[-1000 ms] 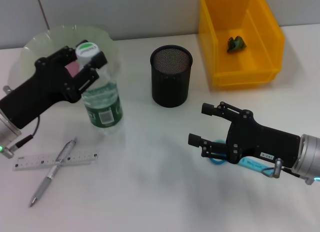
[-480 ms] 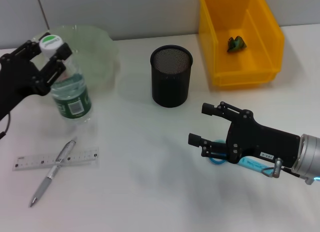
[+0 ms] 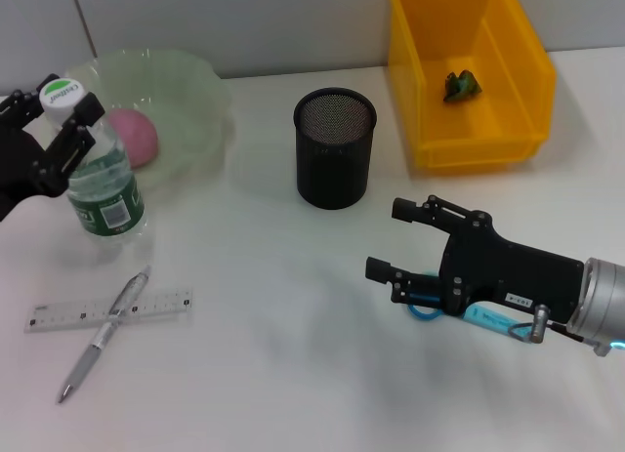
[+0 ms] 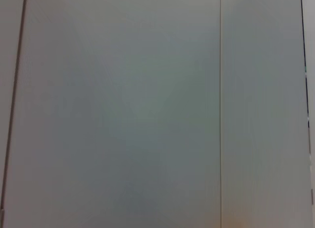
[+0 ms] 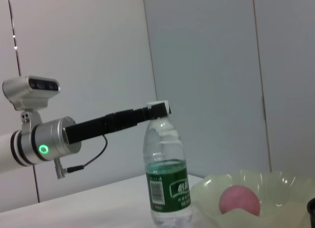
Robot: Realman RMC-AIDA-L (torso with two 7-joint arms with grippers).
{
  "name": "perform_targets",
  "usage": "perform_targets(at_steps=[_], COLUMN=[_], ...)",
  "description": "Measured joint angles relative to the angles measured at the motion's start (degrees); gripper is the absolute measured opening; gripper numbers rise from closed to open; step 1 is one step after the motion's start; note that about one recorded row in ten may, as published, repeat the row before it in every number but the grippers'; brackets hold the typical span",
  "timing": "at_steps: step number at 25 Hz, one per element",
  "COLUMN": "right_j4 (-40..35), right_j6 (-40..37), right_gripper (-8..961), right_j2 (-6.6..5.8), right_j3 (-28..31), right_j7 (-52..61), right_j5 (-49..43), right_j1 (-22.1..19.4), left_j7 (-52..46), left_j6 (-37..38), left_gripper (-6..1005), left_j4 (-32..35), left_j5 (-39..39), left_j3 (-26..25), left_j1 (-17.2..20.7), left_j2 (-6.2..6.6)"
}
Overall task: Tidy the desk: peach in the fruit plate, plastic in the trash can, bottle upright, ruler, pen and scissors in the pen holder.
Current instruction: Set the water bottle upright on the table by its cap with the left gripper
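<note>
Left claw [image 3: 61, 115] grips upright bottle [image 3: 102, 185] by its neck.

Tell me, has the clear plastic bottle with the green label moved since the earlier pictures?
Yes. The clear plastic bottle with the green label, held by the left gripper, went toward the robot's left, away from the black mesh pen holder.

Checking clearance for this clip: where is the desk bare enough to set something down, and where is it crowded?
Bare desk runs between the ruler with pen and the right gripper, in front of the pen holder. Crowded: the far-left corner, with left gripper, bottle and fruit plate; also under the right gripper, over the scissors.
</note>
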Motion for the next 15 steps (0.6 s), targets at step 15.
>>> perform_targets(at_steps=[15], right_j4=[0.2], right_j6=[0.1], right_gripper=[800], right_j2=[0.0], right_j3=[-0.1], right_j7=[0.0], right_j5=[-0.4], right_j1=[0.1], left_j7=[8.9], left_j6=[-3.4], left_gripper=[466], left_j4=[-1.2], left_j5=[-0.2], left_j3=[-0.4], left_j1=[0.7], left_j2=[-1.74])
